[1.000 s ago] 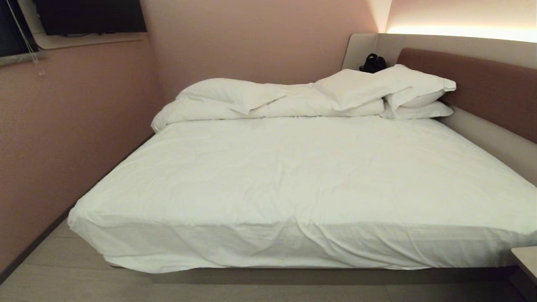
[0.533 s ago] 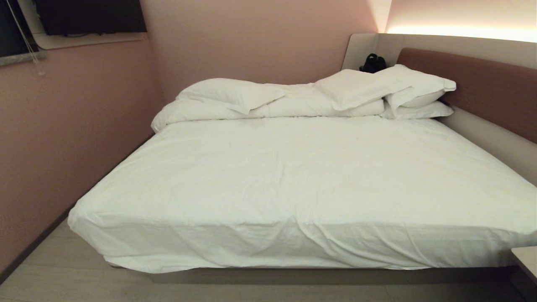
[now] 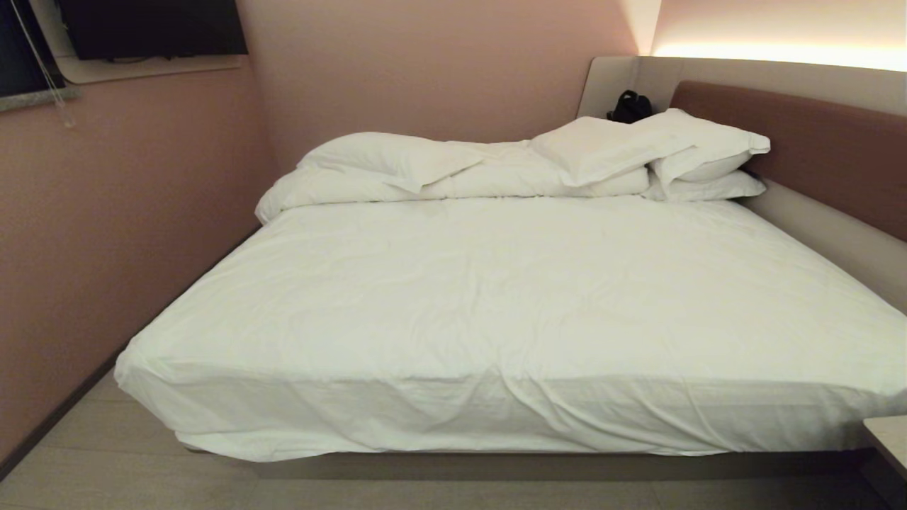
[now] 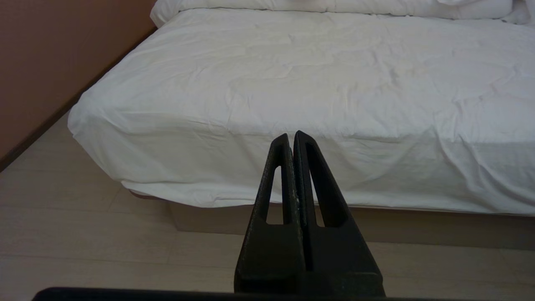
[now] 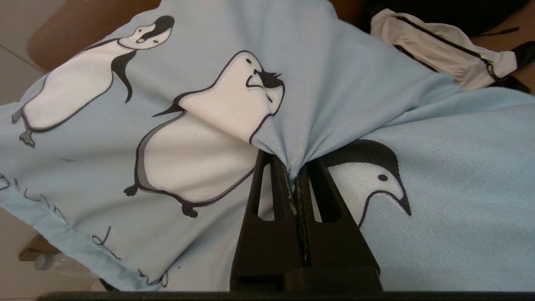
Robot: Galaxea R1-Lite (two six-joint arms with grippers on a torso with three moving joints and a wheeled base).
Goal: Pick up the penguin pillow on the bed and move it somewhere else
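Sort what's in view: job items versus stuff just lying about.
Job:
- penguin pillow, pinched by the right gripper
- bed
- left gripper, parked facing the bed

Lying about:
- white pillows
- black bag

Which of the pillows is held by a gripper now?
The penguin pillow: the right gripper is shut on a pinch of its light blue fabric. The plain white pillows lie untouched on the bed.

Plain white pillows point(image 3: 641, 152) heaped along far side. Small black bag point(image 3: 630, 106) on ledge behind them. Pink walls point(image 3: 127, 212) left and behind. Pale wood-look floor point(image 4: 83, 234). Dark screen point(image 3: 152, 28) high left.
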